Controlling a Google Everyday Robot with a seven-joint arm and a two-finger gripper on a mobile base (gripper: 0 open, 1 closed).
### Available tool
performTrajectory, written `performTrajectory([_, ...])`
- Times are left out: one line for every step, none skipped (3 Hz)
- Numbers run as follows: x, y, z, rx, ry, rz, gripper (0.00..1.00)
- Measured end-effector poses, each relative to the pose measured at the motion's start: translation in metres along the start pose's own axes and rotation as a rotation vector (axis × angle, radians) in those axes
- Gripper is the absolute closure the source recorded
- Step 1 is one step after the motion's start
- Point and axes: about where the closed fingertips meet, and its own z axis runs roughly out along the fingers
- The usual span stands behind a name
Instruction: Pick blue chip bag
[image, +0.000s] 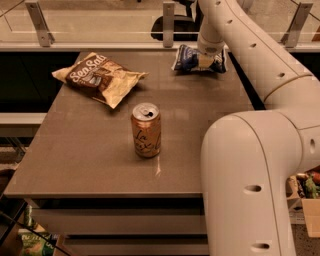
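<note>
The blue chip bag (186, 59) lies at the far right corner of the brown table (90, 150). It is dark blue and crinkly, with white edges. My gripper (205, 62) reaches down from the white arm (235, 35) and sits right on the middle of the bag, covering part of it. The bag's left end and a bit of its right end show on either side of the gripper. The bag rests on the tabletop.
A larger brown-and-tan "Sea Salt" bag (100, 77) lies at the far left. An orange drink can (146, 130) stands upright near the table's middle. The arm's big white elbow (255, 180) fills the near right. A railing with glass (100, 30) runs behind the table.
</note>
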Motion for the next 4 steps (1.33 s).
performTrajectory([0.0000, 0.0000, 0.0000, 0.000, 0.000, 0.000, 1.00])
performTrajectory([-0.0001, 0.0002, 0.0005, -0.001, 0.000, 0.000, 1.00])
performTrajectory([-0.0001, 0.0002, 0.0005, -0.001, 0.000, 0.000, 1.00])
performTrajectory([-0.0001, 0.0002, 0.0005, -0.001, 0.000, 0.000, 0.82])
